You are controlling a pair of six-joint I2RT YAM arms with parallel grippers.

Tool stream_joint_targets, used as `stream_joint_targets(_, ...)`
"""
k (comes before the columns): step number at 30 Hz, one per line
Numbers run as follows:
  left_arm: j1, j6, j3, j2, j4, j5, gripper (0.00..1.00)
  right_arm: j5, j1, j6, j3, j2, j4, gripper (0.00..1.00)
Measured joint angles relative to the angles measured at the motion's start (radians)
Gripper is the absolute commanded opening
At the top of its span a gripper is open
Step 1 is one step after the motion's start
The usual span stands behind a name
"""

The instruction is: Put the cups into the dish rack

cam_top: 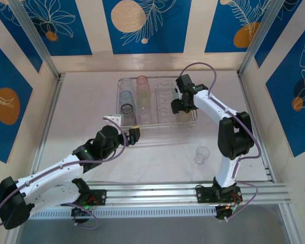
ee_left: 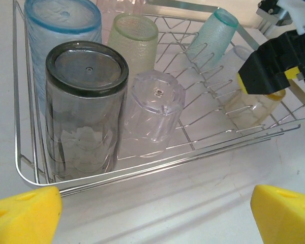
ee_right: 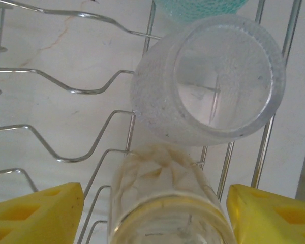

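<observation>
Left arm [cam_top: 56,173] runs left from its base to a bent elbow, then reaches forward and to the right. Left gripper [cam_top: 133,135] sits out ahead between the two bases, with its yellow fingertips [ee_left: 23,216] spread wide and nothing between them. Right arm [cam_top: 229,152] stands up from its base, folds at the elbow and reaches forward-left; right gripper [cam_top: 182,105] is pitched down, fingertips [ee_right: 38,213] parted, jaws not clamped.
</observation>
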Motion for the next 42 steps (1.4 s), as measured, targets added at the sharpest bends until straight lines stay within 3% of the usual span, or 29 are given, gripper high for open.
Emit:
stream_joint_targets(5,0.000,0.002,0.000,0.010,-0.003,0.002,0.95,-0.039,0.000,0.016,0.009,-0.006,-0.064,0.74)
stream_joint_targets(13,0.000,0.002,0.001,0.011,-0.012,0.002,0.95,-0.096,-0.006,0.052,0.010,-0.092,-0.161,0.60)
stream_joint_targets(19,0.000,0.006,0.010,0.011,-0.029,0.002,0.95,-0.155,-0.097,0.081,0.030,-0.146,-0.178,0.53)
stream_joint_targets(27,0.000,0.029,0.027,0.008,-0.075,0.002,0.96,-0.184,-0.207,0.078,0.035,-0.111,-0.179,0.48)
stream_joint_targets(35,0.000,0.047,0.028,-0.009,-0.093,0.001,0.96,-0.206,-0.203,0.065,0.034,-0.048,-0.178,0.35)
stream_joint_targets(42,0.000,0.052,0.028,-0.010,-0.104,0.001,0.96,-0.193,-0.202,0.064,0.019,-0.048,-0.174,0.36)
